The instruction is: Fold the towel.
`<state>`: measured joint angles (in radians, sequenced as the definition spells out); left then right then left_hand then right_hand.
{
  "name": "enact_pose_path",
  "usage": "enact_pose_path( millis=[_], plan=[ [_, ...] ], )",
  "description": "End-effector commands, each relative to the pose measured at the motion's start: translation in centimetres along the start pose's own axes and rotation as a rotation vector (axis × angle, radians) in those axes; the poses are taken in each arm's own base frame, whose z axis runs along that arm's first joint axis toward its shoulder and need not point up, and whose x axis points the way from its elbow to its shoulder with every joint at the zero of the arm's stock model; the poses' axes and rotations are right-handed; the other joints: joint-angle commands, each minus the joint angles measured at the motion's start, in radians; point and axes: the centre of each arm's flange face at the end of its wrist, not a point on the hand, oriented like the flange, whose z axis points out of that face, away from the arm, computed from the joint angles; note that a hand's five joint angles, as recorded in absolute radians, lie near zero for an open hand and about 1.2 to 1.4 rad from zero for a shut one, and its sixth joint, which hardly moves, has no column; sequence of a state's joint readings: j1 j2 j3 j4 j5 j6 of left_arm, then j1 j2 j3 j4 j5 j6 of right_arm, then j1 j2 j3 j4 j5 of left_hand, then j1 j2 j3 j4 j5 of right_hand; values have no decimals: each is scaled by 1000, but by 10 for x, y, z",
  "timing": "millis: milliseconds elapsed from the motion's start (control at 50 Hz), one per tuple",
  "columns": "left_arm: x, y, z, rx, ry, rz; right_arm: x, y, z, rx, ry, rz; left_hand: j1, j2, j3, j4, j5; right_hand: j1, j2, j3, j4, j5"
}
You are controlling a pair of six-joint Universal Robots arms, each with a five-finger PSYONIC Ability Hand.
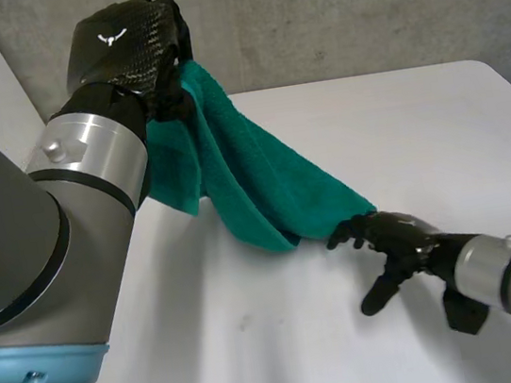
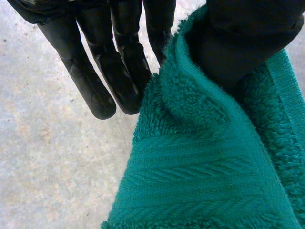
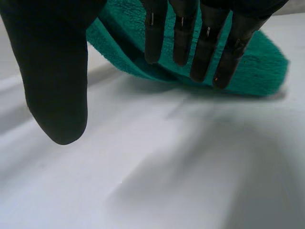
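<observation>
Hanging from the raised left robot hand (image 1: pixel 126 48), the teal towel (image 1: pixel 252 168) sloped down and to the right until its lower end lay on the white tabletop (image 1: pixel 418 130). The upper edge of the towel was bunched at that robot hand, well above the surface. In the left wrist view the thumb (image 2: pixel 248 43) pressed into the towel (image 2: pixel 200 167) and pinched a thick roll of its hem against the hand, while the other fingers (image 2: pixel 95 86) stood straight beside the cloth, free of it.

The right robot hand (image 1: pixel 400 238) lay low over the tabletop at the towel's bottom end, its fingers reaching toward the rounded fold there. In the right wrist view those fingers (image 3: pixel 205 43) were straight and slightly apart, with the thumb (image 3: pixel 57 95) spread wide to one side, holding nothing. The fold of the towel (image 3: pixel 262 71) sat just beyond the fingertips on the tabletop (image 3: pixel 167 167); whether they touched it could not be told.
</observation>
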<state>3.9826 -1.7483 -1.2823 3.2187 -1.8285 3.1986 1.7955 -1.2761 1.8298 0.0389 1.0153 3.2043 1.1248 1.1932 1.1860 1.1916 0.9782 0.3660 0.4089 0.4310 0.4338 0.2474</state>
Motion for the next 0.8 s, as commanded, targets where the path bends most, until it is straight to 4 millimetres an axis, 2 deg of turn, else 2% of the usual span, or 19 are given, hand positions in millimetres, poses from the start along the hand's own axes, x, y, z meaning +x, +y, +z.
enact_pose_path(
  millis=[20, 60, 160, 300, 420, 440, 500, 580, 660, 800],
  plan=[
    [7, -12, -11, 21, 26, -12, -12, -7, 34, 76, -65, 56, 271, 203, 210, 205, 244, 127, 84, 62, 59, 71],
    [8, -13, -13, 24, 32, -13, -13, -9, 40, 89, -58, 51, 271, 203, 210, 205, 244, 124, 81, 59, 56, 68],
    [8, -20, -20, 38, 37, -18, -38, -11, 57, 104, -96, -4, 271, 203, 210, 205, 244, 118, 75, 53, 50, 62],
    [7, -25, -23, 49, 37, -22, -59, -4, 76, 83, -154, -32, 271, 203, 210, 205, 244, 121, 78, 56, 53, 65],
    [7, -25, -23, 49, 37, -22, -80, 6, 80, 54, -207, -22, 271, 203, 210, 205, 244, 145, 102, 80, 77, 89],
    [7, -25, -23, 49, 37, -22, -81, 6, 80, 54, -209, -20, 271, 203, 210, 205, 244, 171, 128, 106, 103, 115],
    [4, -24, -21, 48, 28, -21, -83, 5, 82, 59, -215, -11, 271, 203, 210, 205, 244, 461, 418, 396, 393, 405],
    [1, -22, -19, 43, 18, -21, -79, 7, 91, 51, -203, 52, 271, 203, 210, 205, 244, 608, 565, 543, 541, 552],
    [1, -23, -19, 45, 15, -26, -79, 11, 97, 36, -210, 96, 271, 203, 210, 205, 244, 576, 534, 511, 509, 520],
    [0, -24, -20, 48, 2, -28, -98, 18, 97, 21, -252, 138, 271, 203, 210, 205, 244, 306, 264, 241, 239, 251]
  ],
)
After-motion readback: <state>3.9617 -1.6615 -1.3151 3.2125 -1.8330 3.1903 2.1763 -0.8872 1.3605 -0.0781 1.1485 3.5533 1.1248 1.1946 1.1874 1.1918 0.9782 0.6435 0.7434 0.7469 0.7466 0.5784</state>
